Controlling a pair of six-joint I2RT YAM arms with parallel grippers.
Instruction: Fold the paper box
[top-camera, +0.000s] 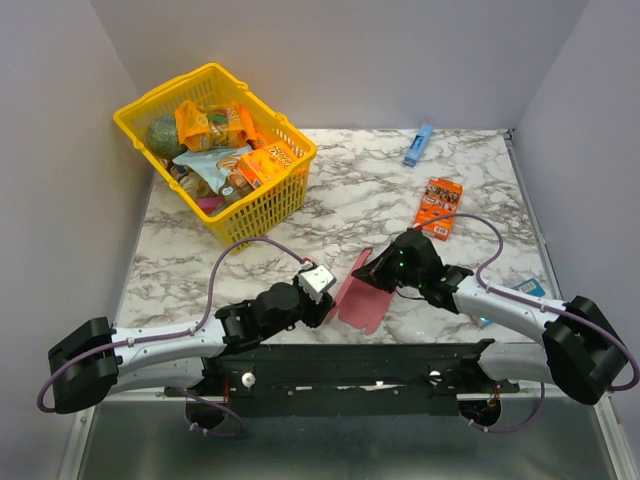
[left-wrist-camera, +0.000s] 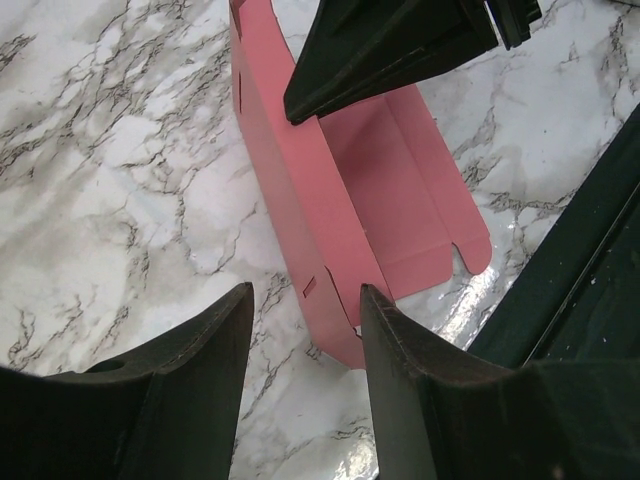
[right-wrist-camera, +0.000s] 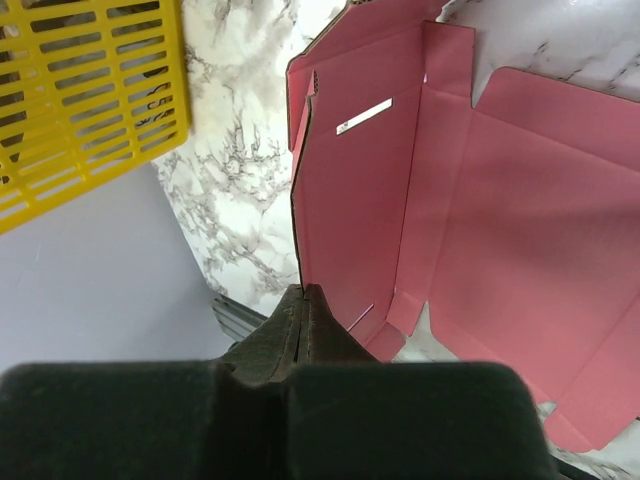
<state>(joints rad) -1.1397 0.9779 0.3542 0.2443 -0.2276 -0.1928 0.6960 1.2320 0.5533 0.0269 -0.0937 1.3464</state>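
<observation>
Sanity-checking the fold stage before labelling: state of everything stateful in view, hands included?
paper box: half folded, one side panel raised, the rest lying flat.
left hand: open, holding nothing.
right hand: shut on the raised panel's edge.
yellow basket: upright, full.
orange snack box: lying flat.
blue box: lying flat.

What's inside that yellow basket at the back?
The yellow basket holds snack packs: an orange bag, an orange box, a pale packet and something round and green. Whatever lies beneath them is covered.
</observation>
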